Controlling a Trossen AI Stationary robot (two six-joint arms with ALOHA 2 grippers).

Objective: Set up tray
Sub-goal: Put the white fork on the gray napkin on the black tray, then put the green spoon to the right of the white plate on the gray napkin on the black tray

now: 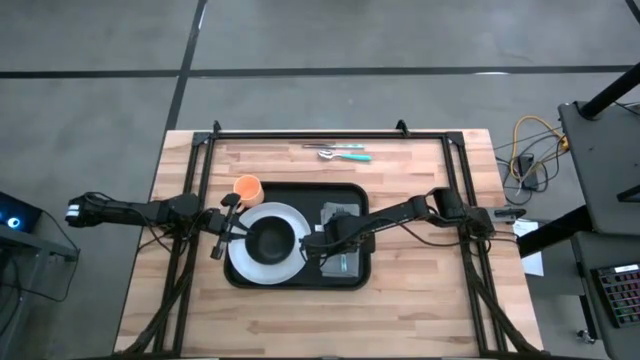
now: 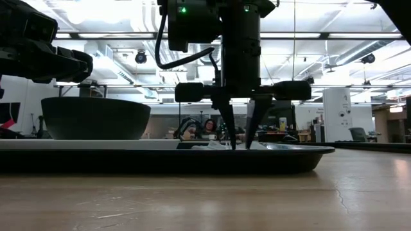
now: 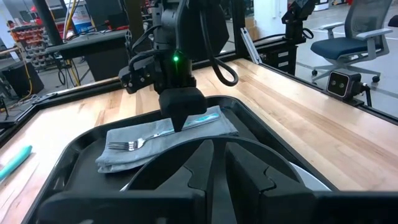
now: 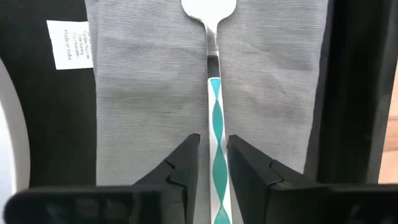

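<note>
The black tray (image 1: pixel 296 284) lies mid-table. On it a white plate (image 1: pixel 246 264) carries a dark bowl (image 1: pixel 270 240), and beside them is a grey napkin (image 4: pixel 143 93). A fork (image 3: pixel 134 144) with a teal-and-white handle (image 4: pixel 216 112) lies flat along the napkin. My right gripper (image 4: pixel 213 146) points straight down over the handle and is open. One finger stands on each side of the handle, with a thin gap to it. My left gripper (image 1: pixel 222 232) hovers shut at the plate's left side, holding nothing.
An orange cup (image 1: pixel 247 187) stands in the tray's far left corner. Two more teal-handled utensils (image 1: pixel 342 152) lie near the table's far edge. Bare wood stretches along the near side of the table (image 1: pixel 330 320).
</note>
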